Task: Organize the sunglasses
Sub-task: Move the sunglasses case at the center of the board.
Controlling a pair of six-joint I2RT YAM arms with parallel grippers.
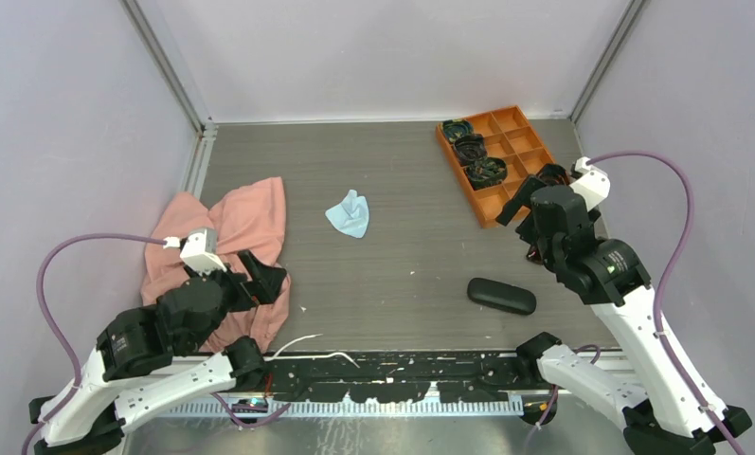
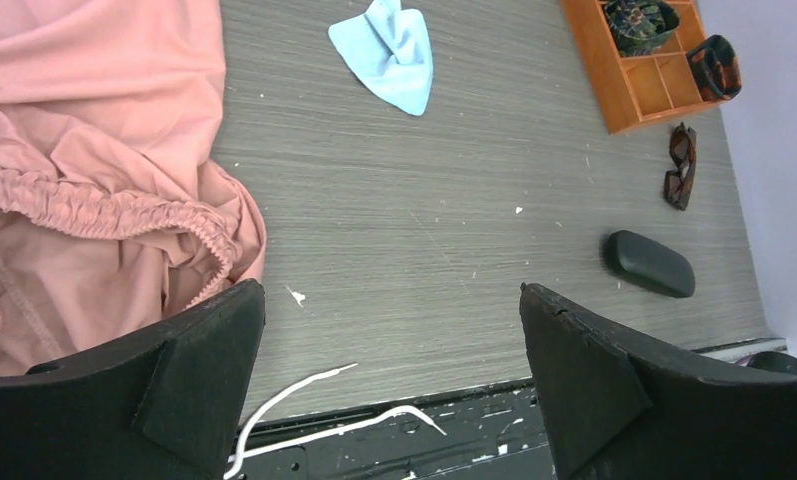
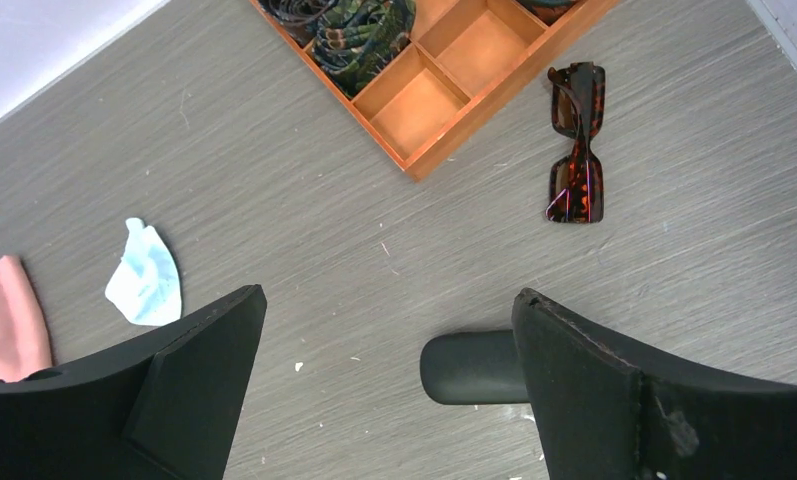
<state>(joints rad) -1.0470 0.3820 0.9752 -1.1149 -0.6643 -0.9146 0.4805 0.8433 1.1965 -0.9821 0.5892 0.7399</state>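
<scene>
The sunglasses [image 3: 577,145] lie folded on the grey table, dark-framed with reddish-brown lenses, just right of the orange tray's near corner; the left wrist view shows them far right [image 2: 680,165]. I cannot make them out in the top view, where my right arm stands over that spot. My right gripper [image 3: 389,292] [image 1: 534,190] hovers open above the table, nearer than the sunglasses, holding nothing. A black glasses case [image 3: 469,367] [image 1: 501,296] lies closed partly under its right finger. My left gripper [image 2: 389,290] [image 1: 267,270] is open and empty at the near left, over the pink cloth's edge.
The orange divided tray [image 1: 488,210] [image 3: 474,120] at the back right holds dark coiled bundles [image 1: 470,147]. A light blue cloth [image 1: 349,214] lies mid-table. A pink garment [image 1: 231,227] covers the left side. A white cord [image 2: 304,390] lies at the front edge. Walls enclose three sides.
</scene>
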